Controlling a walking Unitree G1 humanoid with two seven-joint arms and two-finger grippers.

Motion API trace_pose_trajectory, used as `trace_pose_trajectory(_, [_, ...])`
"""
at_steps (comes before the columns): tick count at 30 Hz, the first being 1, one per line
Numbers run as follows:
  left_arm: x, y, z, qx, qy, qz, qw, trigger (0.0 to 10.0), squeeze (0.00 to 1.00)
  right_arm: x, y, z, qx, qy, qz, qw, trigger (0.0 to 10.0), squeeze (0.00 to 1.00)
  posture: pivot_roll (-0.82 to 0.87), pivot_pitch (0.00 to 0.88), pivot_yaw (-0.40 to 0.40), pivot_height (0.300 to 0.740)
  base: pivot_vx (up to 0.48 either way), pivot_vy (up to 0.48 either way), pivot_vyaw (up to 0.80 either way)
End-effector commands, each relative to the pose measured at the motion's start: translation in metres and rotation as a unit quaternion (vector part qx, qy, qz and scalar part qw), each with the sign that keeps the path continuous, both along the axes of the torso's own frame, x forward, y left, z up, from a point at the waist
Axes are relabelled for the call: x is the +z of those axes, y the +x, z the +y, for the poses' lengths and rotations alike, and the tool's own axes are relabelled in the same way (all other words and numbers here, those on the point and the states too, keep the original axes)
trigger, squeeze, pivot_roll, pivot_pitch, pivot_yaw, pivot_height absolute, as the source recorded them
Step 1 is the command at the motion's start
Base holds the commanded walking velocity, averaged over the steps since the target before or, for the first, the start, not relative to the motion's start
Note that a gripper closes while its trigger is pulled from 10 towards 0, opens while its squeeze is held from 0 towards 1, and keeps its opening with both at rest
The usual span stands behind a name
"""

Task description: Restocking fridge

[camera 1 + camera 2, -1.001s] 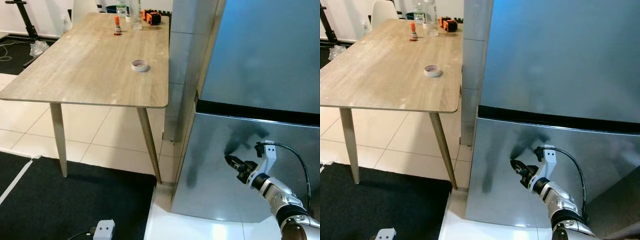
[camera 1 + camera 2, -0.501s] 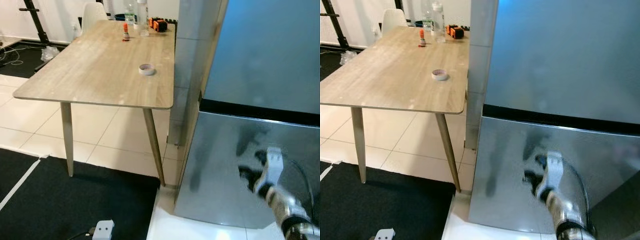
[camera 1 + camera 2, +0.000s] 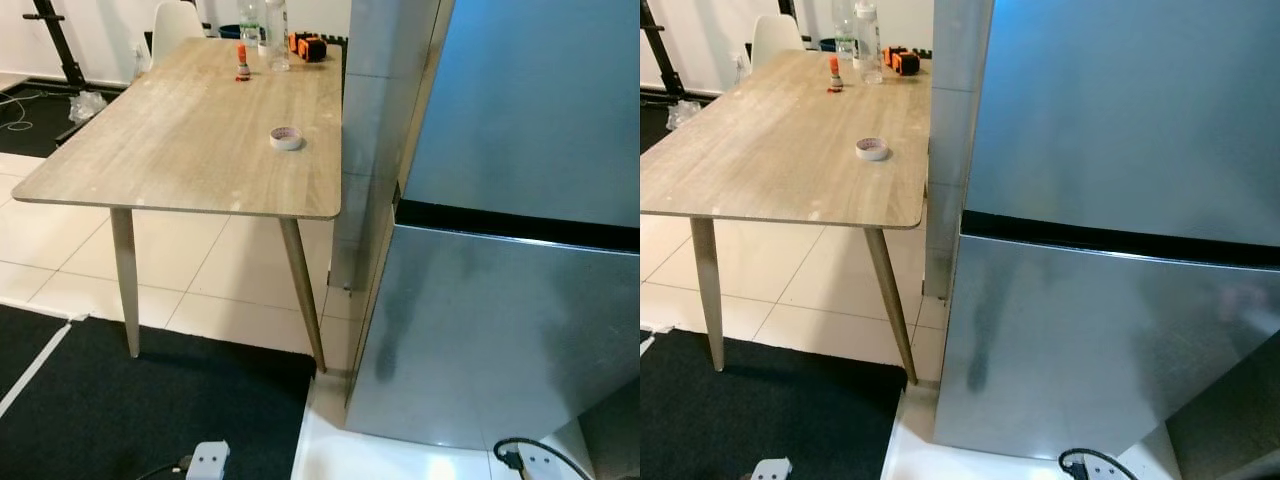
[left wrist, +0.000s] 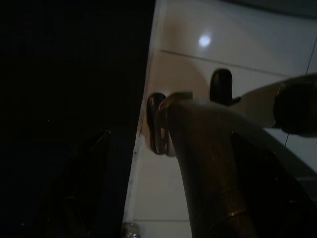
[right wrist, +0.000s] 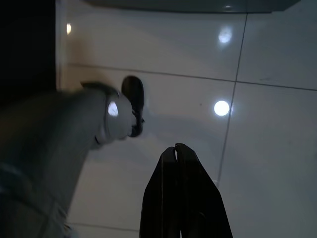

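From the head, we face the fridge (image 3: 510,300), doors closed, beside a wooden table (image 3: 180,150). Our right gripper (image 5: 179,163) hangs over floor tiles, fingers pressed together. Left fingers: spread apart. Empty-handed, we risk stalling.

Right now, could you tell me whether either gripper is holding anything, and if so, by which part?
Nothing is held. The right gripper points at the white floor tiles with its fingers shut on nothing. The left arm hangs idle in shadow.
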State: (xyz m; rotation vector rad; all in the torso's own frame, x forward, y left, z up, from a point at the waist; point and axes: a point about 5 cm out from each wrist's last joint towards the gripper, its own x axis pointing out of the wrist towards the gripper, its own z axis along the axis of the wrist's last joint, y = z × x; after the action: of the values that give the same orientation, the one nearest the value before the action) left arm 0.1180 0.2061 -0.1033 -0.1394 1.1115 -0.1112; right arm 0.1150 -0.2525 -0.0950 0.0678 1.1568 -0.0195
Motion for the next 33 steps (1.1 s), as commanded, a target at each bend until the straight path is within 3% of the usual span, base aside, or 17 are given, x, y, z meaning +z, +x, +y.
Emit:
trace_pose_trajectory(1, [-0.002,-0.006,-0.001,0.001,0.000,0.011,1.000,10.0,0.00,0.000,0.003,0.006,0.021,0.004,-0.001,1.000,10.0,0.00,-0.01,0.000,-0.057,0.740,0.000,0.000,0.73])
trace_pose_trajectory(33, [-0.002,-0.005,-0.002,0.002,-0.002,0.011,1.000,10.0,0.00,0.000,-0.012,-0.011,0.028,-0.017,0.022,0.999,10.0,0.00,-0.01,0.000,-0.055,0.740,0.000,0.000,0.73])
